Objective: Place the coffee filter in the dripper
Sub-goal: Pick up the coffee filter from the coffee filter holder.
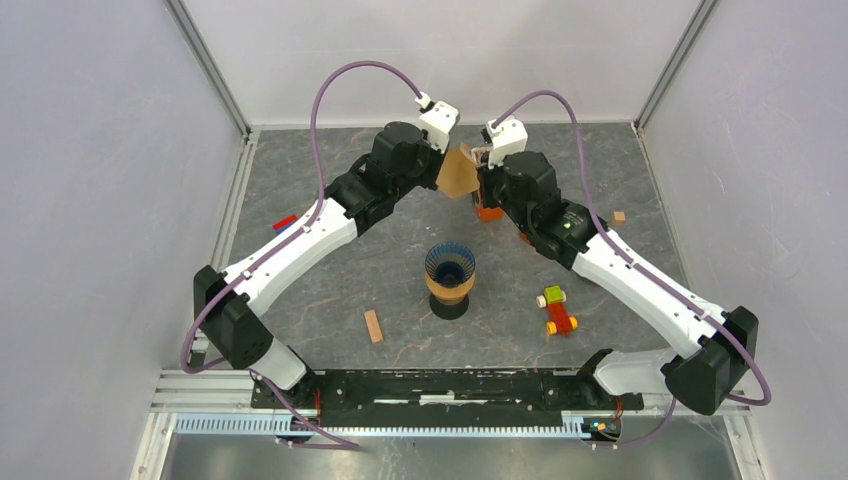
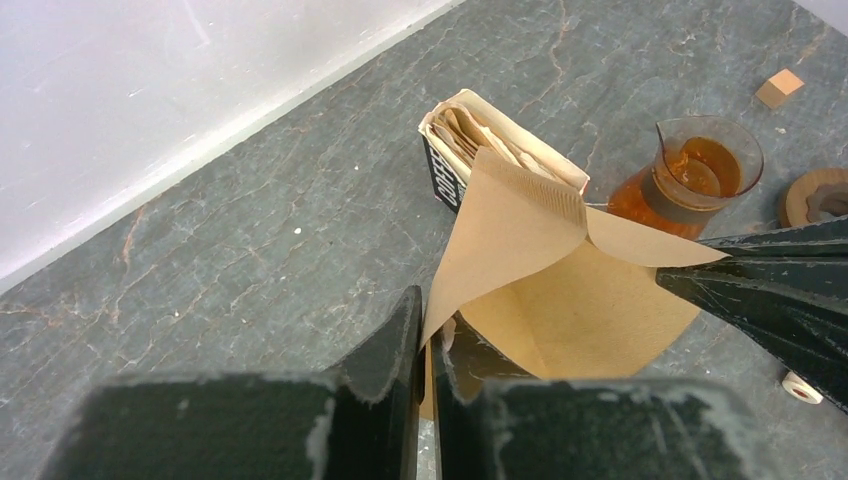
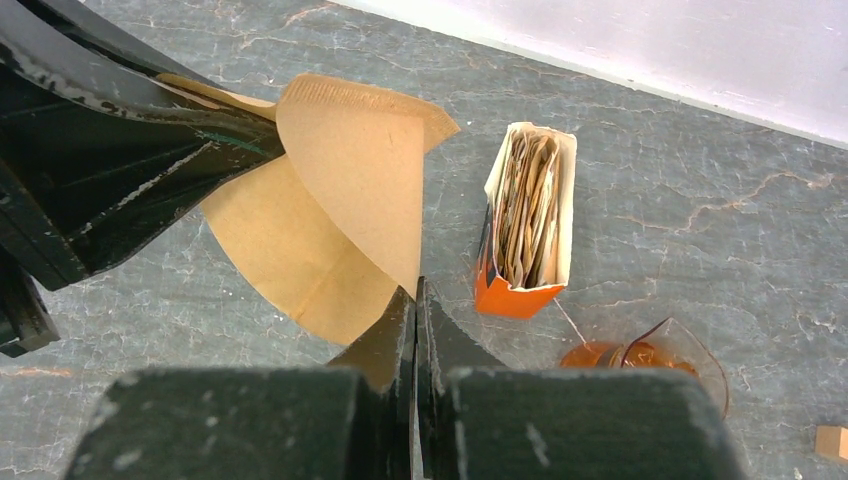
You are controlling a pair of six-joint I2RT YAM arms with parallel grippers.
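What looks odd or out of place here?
The brown paper coffee filter hangs in mid-air, pinched between the left gripper and the right gripper, its layers spread partly apart. Near the blue ribbed dripper lie red, yellow and green toy bricks and a small wooden block, which seem unrelated to coffee-making.

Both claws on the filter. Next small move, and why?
Probably ease the left claw and right claw slightly apart: each pinches one layer of the brown paper coffee filter, whose mouth is only partly open, and it needs to form a cone before going to the blue ribbed dripper.
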